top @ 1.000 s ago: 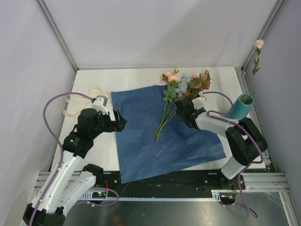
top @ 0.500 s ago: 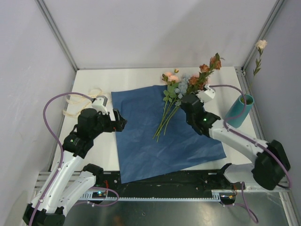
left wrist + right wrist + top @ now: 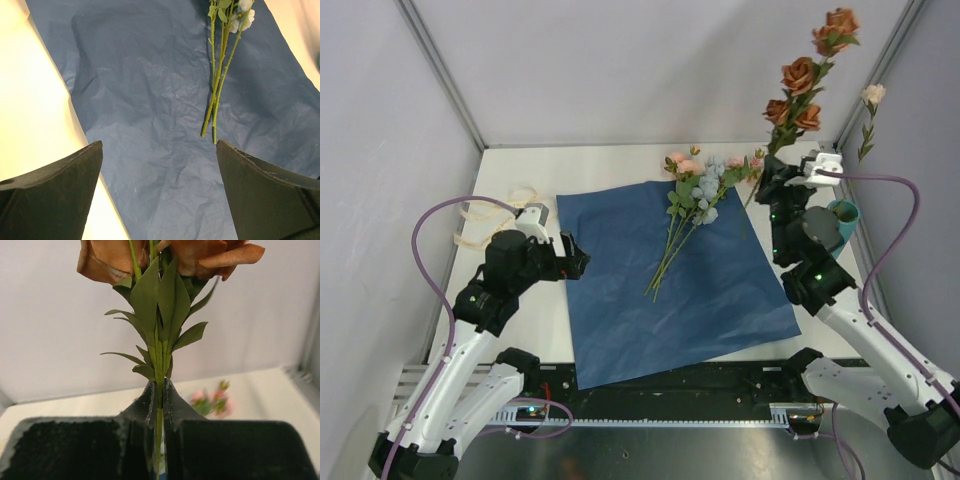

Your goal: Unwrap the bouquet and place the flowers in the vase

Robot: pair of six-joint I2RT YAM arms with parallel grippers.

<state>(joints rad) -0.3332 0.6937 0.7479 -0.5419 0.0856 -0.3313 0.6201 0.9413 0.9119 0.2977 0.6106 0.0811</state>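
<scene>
The blue paper [image 3: 660,270] is lying unfolded and flat on the white bench [image 3: 570,165]. Most of the flowers [image 3: 692,195] are resting on the paper's far right part, with their blooms at its far edge and their green stems pointing back toward its middle.

Above the paper's far right corner, the right arm [image 3: 810,245] is holding one orange-brown spray [image 3: 802,80] up in the air, its blooms rising well above the bench. The right jaws are clenched on the spray's green stem [image 3: 159,365], which is standing upright between the two fingers [image 3: 142,407]. The teal vase [image 3: 844,212] is sitting just off the paper's right edge, mostly hidden behind that arm.

The left arm [image 3: 510,262] is hovering at the paper's left edge. The left jaws are released wide and grasping nothing, and the wrist view is showing wrinkled paper [image 3: 150,100] and stem ends [image 3: 215,115] between the fingers [image 3: 55,200]. The cream ribbon [image 3: 525,193] is lying loose on the bench beyond the paper's left edge. A single pale bloom [image 3: 870,97] is standing in the vase, in front of the frame post beyond the paper's far right corner.
</scene>
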